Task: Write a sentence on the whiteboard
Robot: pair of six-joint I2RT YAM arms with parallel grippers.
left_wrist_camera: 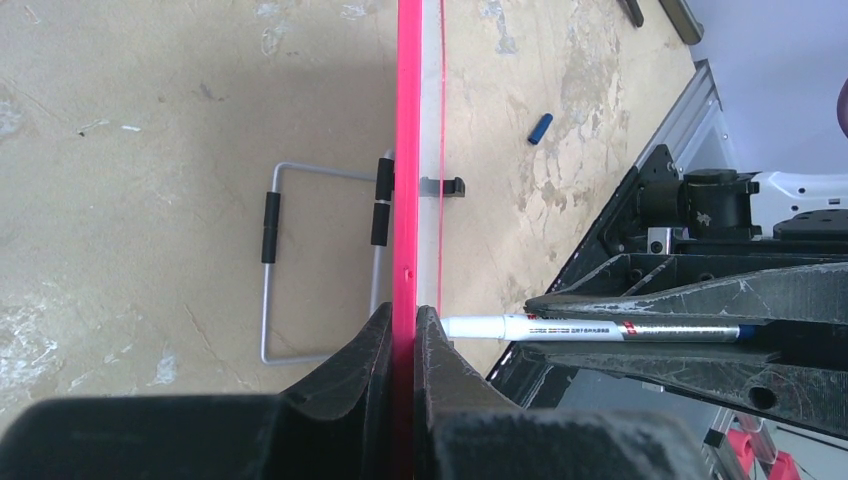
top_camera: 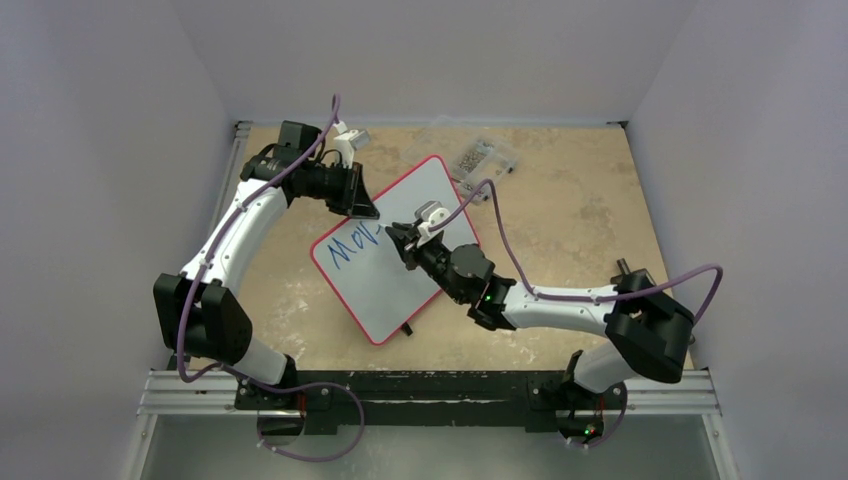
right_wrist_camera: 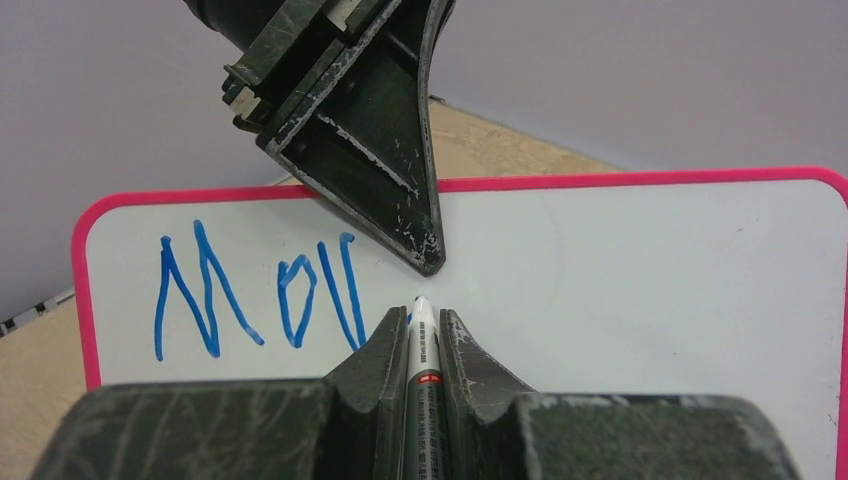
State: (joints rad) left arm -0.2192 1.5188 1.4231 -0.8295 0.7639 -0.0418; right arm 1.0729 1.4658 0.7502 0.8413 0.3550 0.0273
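While the left claw is closed on the red rim of the whiteboard, your right claw is clamped on the marker.
The board stands propped mid-surface between both arms. The marker tip is at the board just right of the blue sentence, and free white space lies further right, so I judge you should stroke that way.

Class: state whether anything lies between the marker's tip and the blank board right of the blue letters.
Nothing visible does. The left gripper, jaws clamped on the whiteboard rim, sits just above the marker tip, not across that line.

Jaws clamp marker; tip at whiteboard, right of blue letters.
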